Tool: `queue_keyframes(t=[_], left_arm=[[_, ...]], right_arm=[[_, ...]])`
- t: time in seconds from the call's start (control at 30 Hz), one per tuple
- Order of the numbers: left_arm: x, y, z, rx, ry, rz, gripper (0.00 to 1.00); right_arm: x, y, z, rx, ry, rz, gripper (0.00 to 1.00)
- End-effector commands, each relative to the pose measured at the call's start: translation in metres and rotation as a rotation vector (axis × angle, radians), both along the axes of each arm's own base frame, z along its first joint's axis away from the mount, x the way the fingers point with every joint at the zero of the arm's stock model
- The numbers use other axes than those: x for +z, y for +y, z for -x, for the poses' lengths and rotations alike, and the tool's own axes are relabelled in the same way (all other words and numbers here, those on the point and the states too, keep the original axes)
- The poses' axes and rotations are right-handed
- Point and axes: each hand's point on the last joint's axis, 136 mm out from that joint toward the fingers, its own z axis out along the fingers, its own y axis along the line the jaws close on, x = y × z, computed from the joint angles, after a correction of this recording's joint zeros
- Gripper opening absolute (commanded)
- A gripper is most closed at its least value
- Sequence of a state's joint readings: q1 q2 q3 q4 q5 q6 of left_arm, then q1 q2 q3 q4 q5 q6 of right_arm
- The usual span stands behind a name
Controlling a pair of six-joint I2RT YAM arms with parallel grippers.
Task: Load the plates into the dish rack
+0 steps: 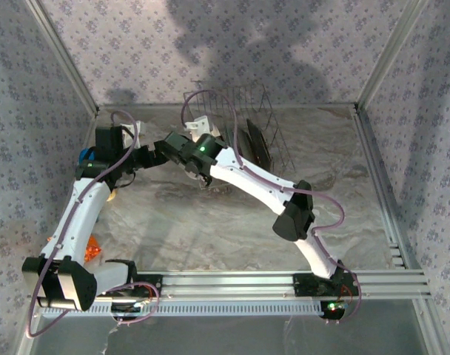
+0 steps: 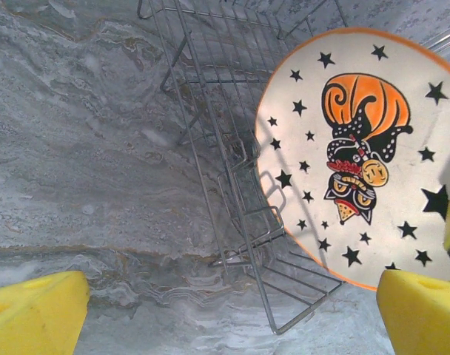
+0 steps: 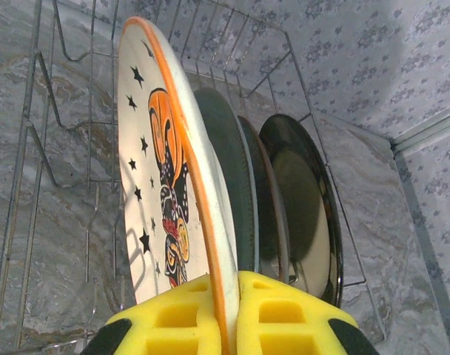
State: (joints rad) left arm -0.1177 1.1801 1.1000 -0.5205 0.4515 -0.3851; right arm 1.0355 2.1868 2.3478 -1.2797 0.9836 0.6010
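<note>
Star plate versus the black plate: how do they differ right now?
The star plate is cream with black stars and an orange rim; the black plate is plain and glossy. The star plate is pinched at its rim by the right gripper; the black plate stands ungripped in the dish rack. Both are round and stand on edge, roughly parallel.

The dish rack (image 2: pixel 232 148) is thin, shiny metal wire. The black plate (image 3: pixel 303 200) is glossy, mirror-like; the star plate (image 2: pixel 358 148) smooth, glazed. Yellow pads (image 3: pixel 284 318) look matt, foamy.
</note>
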Motion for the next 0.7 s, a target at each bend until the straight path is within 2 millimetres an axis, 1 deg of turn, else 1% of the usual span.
queue_keyframes(t=[0.0, 0.2, 0.43, 0.57, 0.67], left_arm=[[0.005, 0.002, -0.001, -0.004, -0.031, -0.006, 1.00], [0.003, 0.001, -0.001, -0.006, -0.021, -0.006, 0.99], [0.001, 0.001, -0.002, -0.005, -0.012, -0.006, 0.99], [-0.001, 0.002, -0.003, -0.003, -0.005, -0.007, 0.99], [-0.003, 0.002, -0.003, -0.003, 0.002, -0.008, 0.99]], right_arm=[[0.028, -0.006, -0.006, -0.064, -0.101, -0.079, 0.00], [0.004, -0.001, -0.005, -0.076, -0.057, -0.073, 0.00], [-0.026, 0.013, -0.003, -0.074, -0.009, -0.060, 0.00], [-0.040, 0.015, -0.002, -0.079, 0.024, -0.064, 0.00], [-0.050, 0.011, 0.001, -0.106, 0.055, -0.083, 0.00]])
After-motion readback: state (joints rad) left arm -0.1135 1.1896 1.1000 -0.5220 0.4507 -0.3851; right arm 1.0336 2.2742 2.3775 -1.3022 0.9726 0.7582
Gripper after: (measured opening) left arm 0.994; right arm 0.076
